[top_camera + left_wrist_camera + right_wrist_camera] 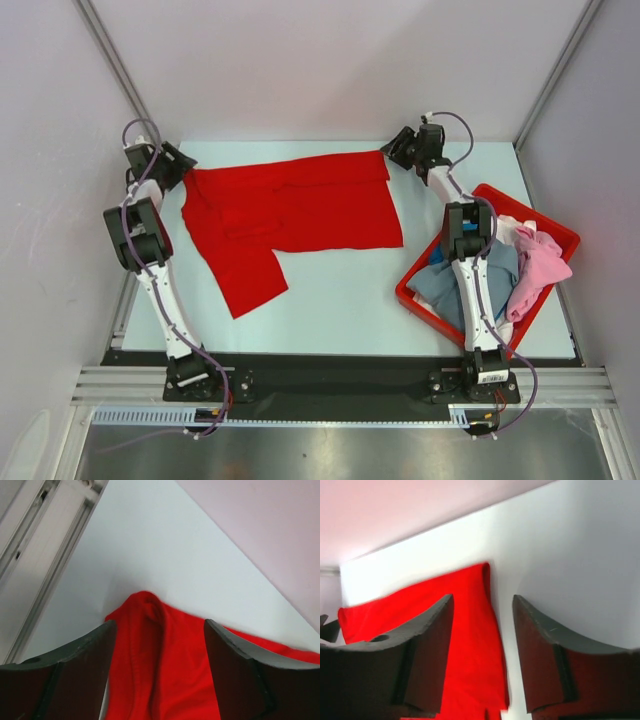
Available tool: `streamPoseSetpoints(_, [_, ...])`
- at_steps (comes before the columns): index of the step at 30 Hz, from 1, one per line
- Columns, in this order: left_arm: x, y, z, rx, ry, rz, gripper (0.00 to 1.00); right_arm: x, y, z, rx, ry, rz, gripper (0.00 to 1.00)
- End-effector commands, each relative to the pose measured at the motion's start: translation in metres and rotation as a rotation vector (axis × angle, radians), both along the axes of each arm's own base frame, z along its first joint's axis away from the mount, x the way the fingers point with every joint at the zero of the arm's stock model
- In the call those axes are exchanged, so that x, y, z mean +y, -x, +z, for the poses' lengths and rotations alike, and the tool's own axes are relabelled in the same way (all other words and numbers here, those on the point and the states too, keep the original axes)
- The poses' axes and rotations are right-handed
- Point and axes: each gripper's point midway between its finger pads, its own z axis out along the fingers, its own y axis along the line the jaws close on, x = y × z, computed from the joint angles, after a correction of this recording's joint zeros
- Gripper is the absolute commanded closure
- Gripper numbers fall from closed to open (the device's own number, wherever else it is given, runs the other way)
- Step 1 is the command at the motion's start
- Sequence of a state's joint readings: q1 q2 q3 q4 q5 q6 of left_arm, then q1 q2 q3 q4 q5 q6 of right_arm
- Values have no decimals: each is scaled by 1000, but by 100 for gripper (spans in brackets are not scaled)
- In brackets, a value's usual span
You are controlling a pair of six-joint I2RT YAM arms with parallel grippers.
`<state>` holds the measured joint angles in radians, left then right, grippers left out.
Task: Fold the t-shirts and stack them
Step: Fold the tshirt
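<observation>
The red t-shirt lies spread between parted left fingers and right fingers.

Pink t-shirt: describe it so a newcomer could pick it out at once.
At the right of the table sits a red bin, beside the right arm. The pink t-shirt drapes over the bin's right-hand rim. It is the only pink cloth, next to a grey-blue shirt and white cloth.

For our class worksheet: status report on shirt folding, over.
Left gripper, right gripper open, empty. Large red cloth t-shirt spread between them. Red rectangular plastic bin off right, not blocking.
</observation>
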<state>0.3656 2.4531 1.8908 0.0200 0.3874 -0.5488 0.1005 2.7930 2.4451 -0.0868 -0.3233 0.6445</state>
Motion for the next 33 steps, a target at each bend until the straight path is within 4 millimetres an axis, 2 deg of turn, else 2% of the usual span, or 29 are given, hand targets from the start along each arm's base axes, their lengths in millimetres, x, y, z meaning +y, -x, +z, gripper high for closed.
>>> streamPoseSetpoints(1, [-8,-20,18,-48,8,-15,24,14,-11,9,-51,-57,-5,46])
streamPoseSetpoints(7, [-11,-19,2,-16,49,13,28,28,-12,2,-47,-58,-26,51])
streamPoseSetpoints(10, [-15,-21,-6,-12,99,6,36,28,-13,0,-39,-79,-50,57])
streamPoseSetpoints(11, [-17,-23,-7,-15,109,0,43,28,-14,-3,-35,-81,-54,60])
streamPoseSetpoints(13, [-18,-25,-7,-23,138,4,51,25,-18,-4,-41,-83,-79,64])
streamPoseSetpoints(14, [-18,-26,-11,-21,149,6,57,25,-22,2,-67,-103,-90,66])
streamPoseSetpoints(16, [-20,-32,-7,-48,176,2,62,23,-27,2,-80,-128,-117,72])
streamPoseSetpoints(17, [-20,-34,-7,-56,185,1,70,22,-31,4,-98,-138,-126,78])
streamPoseSetpoints(18, [-20,-40,-6,-76,193,-8,75,22,-33,6,-106,-155,-138,91])
streamPoseSetpoints(19, [-20,-43,-5,-82,216,-2,79,21,-36,4,-116,-161,-152,98])
streamPoseSetpoints(20, [-17,-46,-6,-86,229,7,90,20,-40,11,-144,-177,-166,100])
streamPoseSetpoints(22, [-12,-57,-3,-122,267,21,99,13,-45,13,-160,-200,-216,100])
streamPoseSetpoints(23, [-8,-62,6,-149,268,28,100,11,-48,19,-181,-202,-231,100])
streamPoseSetpoints(24, [-4,-64,0,-146,274,44,100,7,-50,21,-188,-202,-248,100])
streamPoseSetpoints(26, [2,-69,3,-146,251,65,99,-3,-54,29,-208,-219,-271,100])
streamPoseSetpoints(27, [4,-71,11,-146,235,66,96,-5,-54,32,-209,-225,-269,100])
streamPoseSetpoints(28, [8,-72,15,-148,219,79,76,-7,-53,31,-194,-221,-253,100])
streamPoseSetpoints(30, [9,-67,18,-133,170,72,66,-9,-49,43,-186,-201,-232,80])
streamPoseSetpoints(31, [9,-64,42,-153,141,65,50,-13,-44,39,-150,-175,-218,74])
streamPoseSetpoints(32, [10,-55,32,-107,127,82,43,-15,-40,34,-122,-164,-208,70])
streamPoseSetpoints(33, [10,-48,33,-91,90,72,39,-17,-37,57,-136,-164,-193,67])
